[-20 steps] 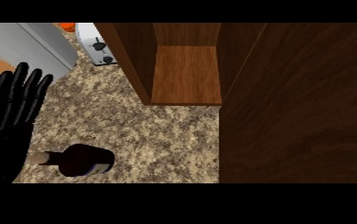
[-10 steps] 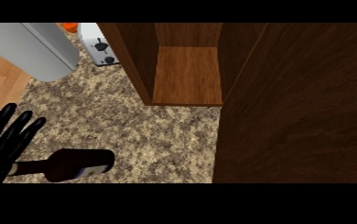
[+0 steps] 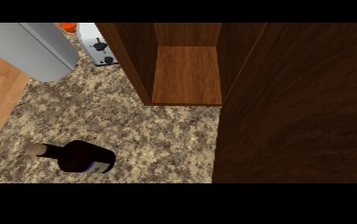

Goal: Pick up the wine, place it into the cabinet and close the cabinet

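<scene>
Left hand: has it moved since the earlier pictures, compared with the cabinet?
Yes. The left hand dropped down the left edge, away from the cabinet toward the wine bottle, and is now out of view.

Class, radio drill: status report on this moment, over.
Both hands out of view. Wine bottle on counter, lower left, not held. Cabinet open. Nothing visible between bottle and opening.

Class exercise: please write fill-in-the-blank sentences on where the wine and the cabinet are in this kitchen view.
The wine bottle sits on the speckled ____. The cabinet stands ____. In the view, the bottle shows to the ____ of the cabinet.
Missing words: counter; open; left.
</scene>
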{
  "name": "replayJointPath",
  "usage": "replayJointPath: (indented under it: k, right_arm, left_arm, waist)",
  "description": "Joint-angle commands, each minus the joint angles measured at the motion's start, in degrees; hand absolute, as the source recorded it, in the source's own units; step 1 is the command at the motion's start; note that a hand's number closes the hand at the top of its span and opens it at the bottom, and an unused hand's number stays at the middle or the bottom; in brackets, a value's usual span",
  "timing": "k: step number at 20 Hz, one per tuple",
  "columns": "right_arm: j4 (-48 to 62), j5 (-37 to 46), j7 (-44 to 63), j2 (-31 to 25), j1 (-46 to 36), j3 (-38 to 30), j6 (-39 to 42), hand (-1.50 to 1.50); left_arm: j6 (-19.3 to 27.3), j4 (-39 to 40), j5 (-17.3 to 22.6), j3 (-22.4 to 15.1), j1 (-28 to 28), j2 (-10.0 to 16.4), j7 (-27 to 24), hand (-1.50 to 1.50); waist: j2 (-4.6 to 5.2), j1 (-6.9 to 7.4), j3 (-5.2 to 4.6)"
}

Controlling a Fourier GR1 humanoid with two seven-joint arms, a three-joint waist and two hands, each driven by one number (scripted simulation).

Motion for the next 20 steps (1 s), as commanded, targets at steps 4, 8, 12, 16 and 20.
replayJointPath:
  k: [4, 8, 12, 16, 20]
  right_arm:
    - [-9.34, -1.57, 14.19, -1.62, -7.06, -1.69, -4.32, -1.5]
    - [-10.23, -1.56, 17.43, -1.69, -10.56, -1.86, -5.74, -1.5]
    - [-8.68, -4.36, 24.9, -3.66, -19.13, -6.54, -8.01, -1.5]
    - [-11.18, -2.34, 22.8, -2.08, -14.77, -4.3, -6.91, -1.5]
    - [-8.38, -2.58, 25.75, -2.85, -20.94, -5.87, -7.75, -1.5]
  left_arm:
    - [3.47, 0.0, 11.01, 8.03, -0.35, 5.43, 5.95, -1.5]
    - [4.86, -2.68, 10.58, 9.2, 0.4, 4.87, 8.31, -1.5]
    - [7.97, -4.0, 7.9, 7.67, -1.58, 3.5, 9.44, -1.5]
    - [8.87, -4.41, 2.62, 3.74, -2.35, -0.31, 10.35, -1.5]
    - [11.62, -1.91, -0.94, 1.71, -8.11, -0.34, 10.47, -1.5]
  waist:
    - [0.07, -0.55, 0.03]
    - [0.07, -0.67, 0.05]
    - [0.11, -0.85, 0.02]
    - [0.14, -1.16, 0.06]
    - [0.23, -1.21, 0.04]
